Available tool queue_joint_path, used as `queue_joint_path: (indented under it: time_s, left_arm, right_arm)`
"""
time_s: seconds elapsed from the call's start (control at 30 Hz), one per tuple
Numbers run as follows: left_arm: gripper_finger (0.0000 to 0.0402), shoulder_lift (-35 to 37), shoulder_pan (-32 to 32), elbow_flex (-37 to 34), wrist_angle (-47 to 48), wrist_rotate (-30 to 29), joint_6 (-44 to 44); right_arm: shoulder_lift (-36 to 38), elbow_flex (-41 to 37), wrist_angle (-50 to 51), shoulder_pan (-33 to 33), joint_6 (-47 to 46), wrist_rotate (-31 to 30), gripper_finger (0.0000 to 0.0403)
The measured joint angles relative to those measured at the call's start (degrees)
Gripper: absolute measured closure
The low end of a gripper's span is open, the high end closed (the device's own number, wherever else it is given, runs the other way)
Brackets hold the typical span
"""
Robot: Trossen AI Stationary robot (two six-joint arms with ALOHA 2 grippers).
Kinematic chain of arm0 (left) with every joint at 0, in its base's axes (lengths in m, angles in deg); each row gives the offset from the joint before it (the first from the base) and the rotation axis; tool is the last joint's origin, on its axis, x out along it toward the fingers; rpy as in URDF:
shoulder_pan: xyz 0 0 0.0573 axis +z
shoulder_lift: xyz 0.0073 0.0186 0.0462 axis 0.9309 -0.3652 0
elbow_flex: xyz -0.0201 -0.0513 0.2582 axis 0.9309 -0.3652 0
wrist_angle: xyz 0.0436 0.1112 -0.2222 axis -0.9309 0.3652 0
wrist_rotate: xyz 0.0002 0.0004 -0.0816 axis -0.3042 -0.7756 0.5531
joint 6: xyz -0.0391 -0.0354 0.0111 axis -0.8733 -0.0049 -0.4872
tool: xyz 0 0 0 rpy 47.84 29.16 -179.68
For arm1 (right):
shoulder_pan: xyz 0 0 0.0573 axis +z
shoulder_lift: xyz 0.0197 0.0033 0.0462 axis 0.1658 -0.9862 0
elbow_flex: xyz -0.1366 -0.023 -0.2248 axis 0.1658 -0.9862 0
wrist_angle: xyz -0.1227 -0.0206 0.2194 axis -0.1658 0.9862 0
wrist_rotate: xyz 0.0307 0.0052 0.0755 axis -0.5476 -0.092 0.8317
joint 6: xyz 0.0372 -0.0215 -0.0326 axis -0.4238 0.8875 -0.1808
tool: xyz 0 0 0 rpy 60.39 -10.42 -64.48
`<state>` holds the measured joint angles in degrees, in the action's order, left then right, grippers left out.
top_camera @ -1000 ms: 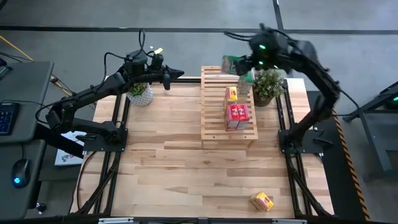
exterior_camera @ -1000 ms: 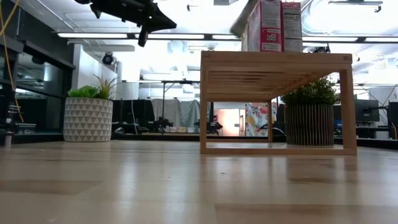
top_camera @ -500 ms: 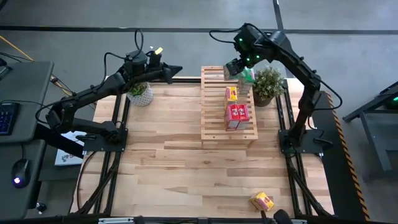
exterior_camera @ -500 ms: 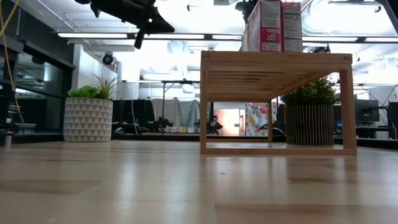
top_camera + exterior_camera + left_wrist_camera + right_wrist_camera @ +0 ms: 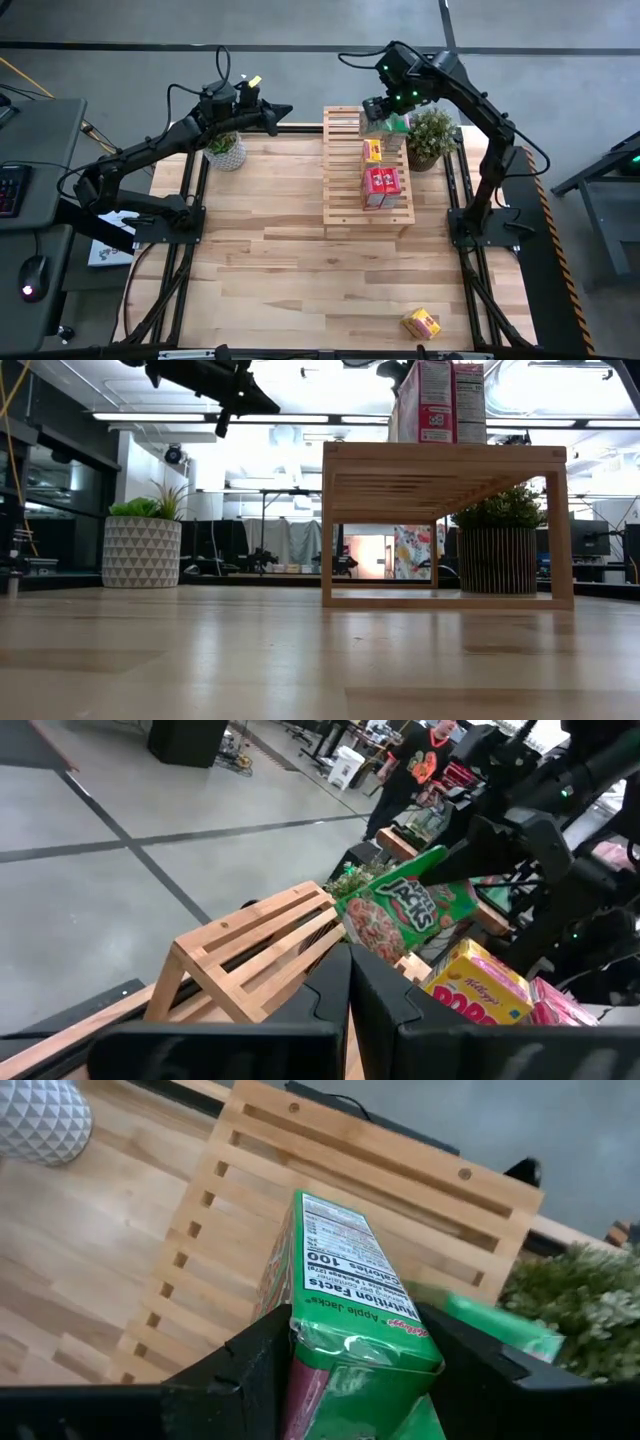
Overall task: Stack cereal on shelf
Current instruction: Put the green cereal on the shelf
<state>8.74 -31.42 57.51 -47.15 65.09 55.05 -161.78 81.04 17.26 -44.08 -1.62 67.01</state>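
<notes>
The right gripper is up above the far end of the wooden shelf. Its jaws are part way open and they squeeze a green cereal box between them. In the right wrist view the two dark fingers press on both sides of the box, and the box shows its white label with small print on it. The left wrist view shows the same green box held up in the air over the shelf, tipped to one side. A second green box shows just behind the held one, near a leafy plant. On top of the shelf stand a yellow box and two red boxes, one after the other in a row. In the low view the red box stands upright on the shelf top. Another yellow box lies far away on the table, near the front edge. The left gripper hangs in the air over the far left part of the table, beside a small plant in a white pot. Its jaws are shut tight and hold nothing. A second plant in a dark pot stands on the right of the shelf.
</notes>
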Motion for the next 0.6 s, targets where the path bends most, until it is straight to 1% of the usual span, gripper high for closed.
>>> queue_joint_path:
  time_s: [0.07, 0.2, 0.37, 0.5, 0.6]
  left_arm:
    - [0.0402, 0.0, 0.0, 0.0, 0.0, 0.01, 0.02]
    - [0.0402, 0.0, 0.0, 0.0, 0.02, 0.04, 0.06]
    - [0.0401, 0.0, -0.02, 0.0, 0.28, 0.69, 0.07]
    - [0.0402, 0.0, -0.02, 0.0, 0.6, 0.8, 0.07]
    - [0.0402, 0.0, -0.07, -0.02, 0.8, 0.78, 0.07]
  right_arm:
    - [0.0, 0.0, 0.09, 0.61, -1.1, -0.14, 0.021]
    - [0.0, 0.0, 0.72, 1.82, -3.61, -2.27, 0.021]
    - [0.0, 0.0, 0.7, 3.12, -4.66, -3.2, 0.021]
    - [0.0, 0.01, 0.69, 4.3, -5.7, -6.1, 0.021]
    - [0.0, 0.0, 0.68, 4.72, -6.31, -6.6, 0.021]
